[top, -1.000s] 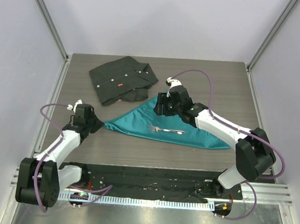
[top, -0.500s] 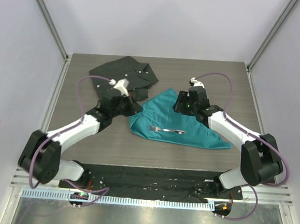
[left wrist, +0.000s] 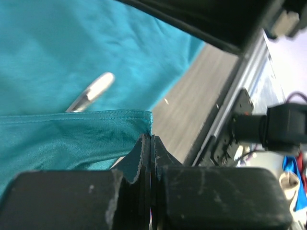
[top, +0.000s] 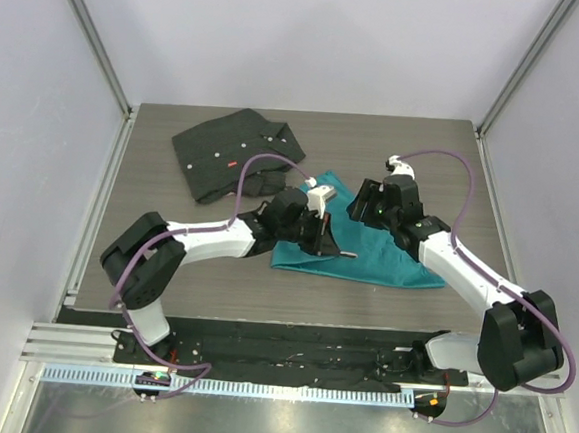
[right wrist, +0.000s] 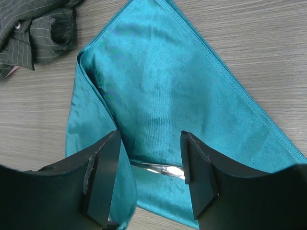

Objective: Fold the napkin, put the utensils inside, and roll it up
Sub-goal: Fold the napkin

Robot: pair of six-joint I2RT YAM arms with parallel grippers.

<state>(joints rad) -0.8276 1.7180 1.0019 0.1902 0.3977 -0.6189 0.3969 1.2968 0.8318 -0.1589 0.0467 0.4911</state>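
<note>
The left jaws are pressed fully together on the napkin [left wrist: 62, 139], pinching a hemmed corner of the teal cloth between the black fingers [left wrist: 160, 158]. The pinched layer is raised and drawn across the rest of the cloth. Just past its hem, the rounded end of the fork [left wrist: 91, 92] shows, lying on the lower layer.

The right jaws stand wide apart with nothing between them, held over the napkin's far half. One finger [right wrist: 103, 182] sits at the edge of the folded-over strip. I cannot tell whether the tips touch the fabric. Between the two fingers a short bright stretch of the fork's shaft lies crosswise on the cloth, its left end hidden under the folded-over cloth, its right end behind the right finger.

From the wrist, the napkin spreads as a broad triangle, with a doubled band along its left side where the raised layer curls over. From above, it lies mid-counter [top: 165, 267]. The left arm [top: 217, 239] reaches across from the left and covers the napkin's left part and most of the fork. The right arm [top: 456, 265] crosses above the cloth's right point.

The black shirt [top: 229, 157] lies crumpled on the counter at the far left. Its near edge is just beside the napkin's upper corner and the left arm's wrist. A black rail with wiring [left wrist: 249, 129] runs beyond the counter's edge.
</note>
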